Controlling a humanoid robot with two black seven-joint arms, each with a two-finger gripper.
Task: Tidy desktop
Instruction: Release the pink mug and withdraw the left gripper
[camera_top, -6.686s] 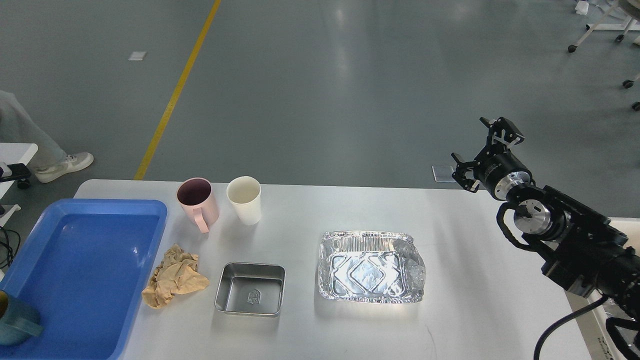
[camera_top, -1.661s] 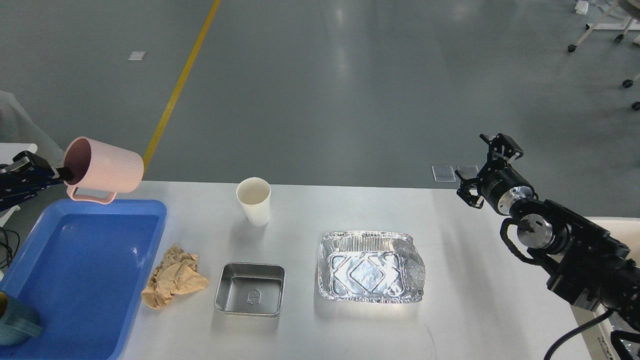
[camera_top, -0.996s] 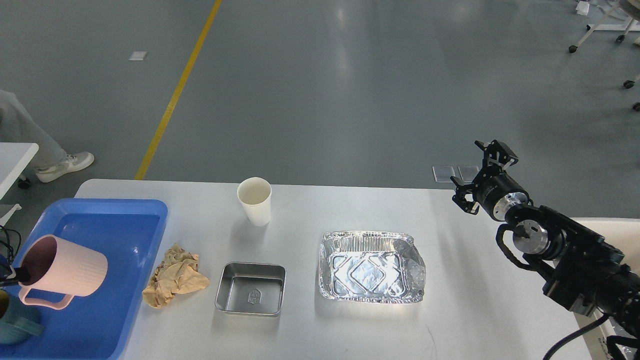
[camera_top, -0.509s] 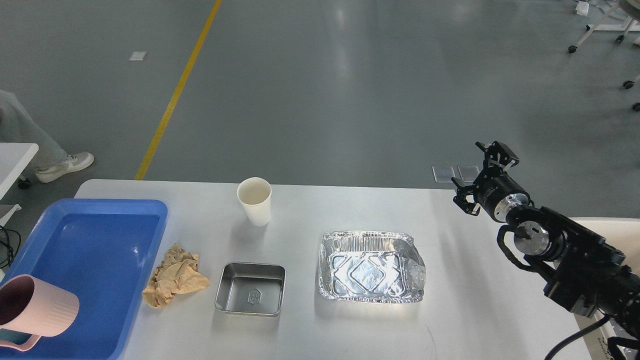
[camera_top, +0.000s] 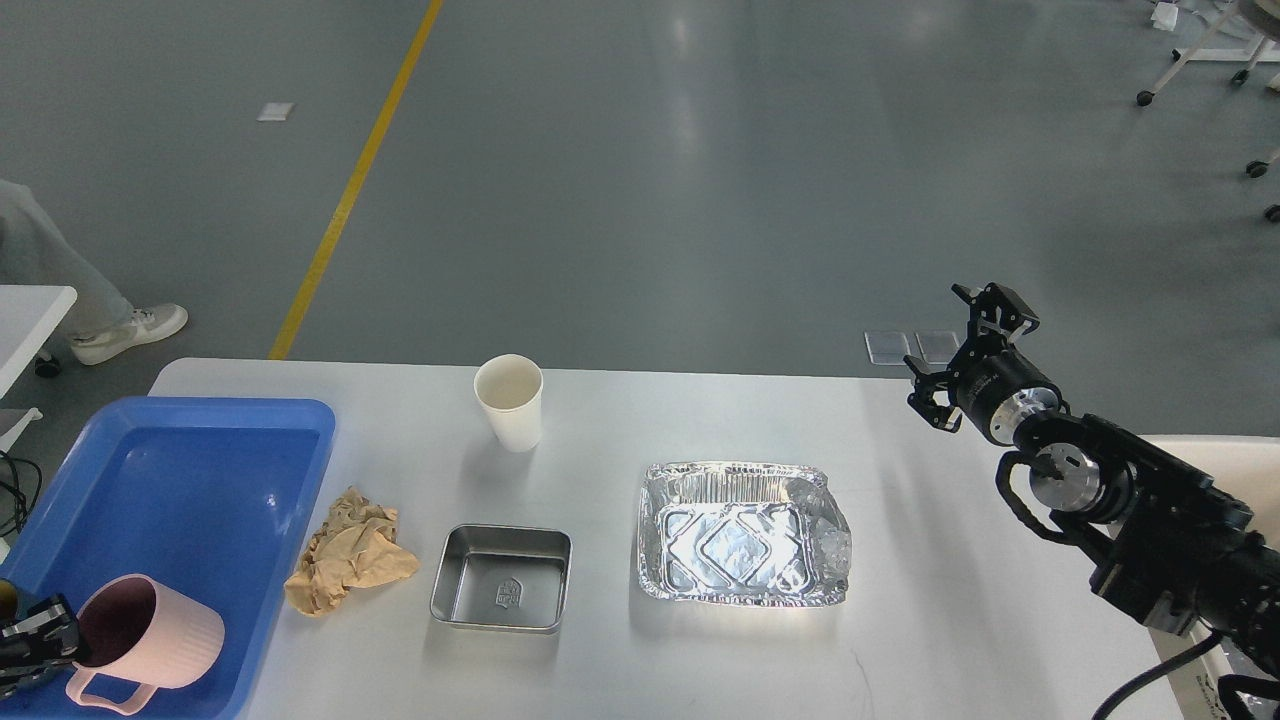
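Your left gripper (camera_top: 60, 632) grips the pink mug (camera_top: 150, 643) in the blue tray (camera_top: 180, 490), lower left. Your right gripper (camera_top: 965, 350) hangs spread above the desktop (camera_top: 600, 660). The steel tin (camera_top: 500, 578) and foil pan (camera_top: 740, 532) sit bare mid-frame.

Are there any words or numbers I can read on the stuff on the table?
Steel tray: a small stamped mark on its floor, too small to read.
Foil tray: only a pressed diamond pattern, no words.
Paper cup, pink mug, blue tray: no writing shows.
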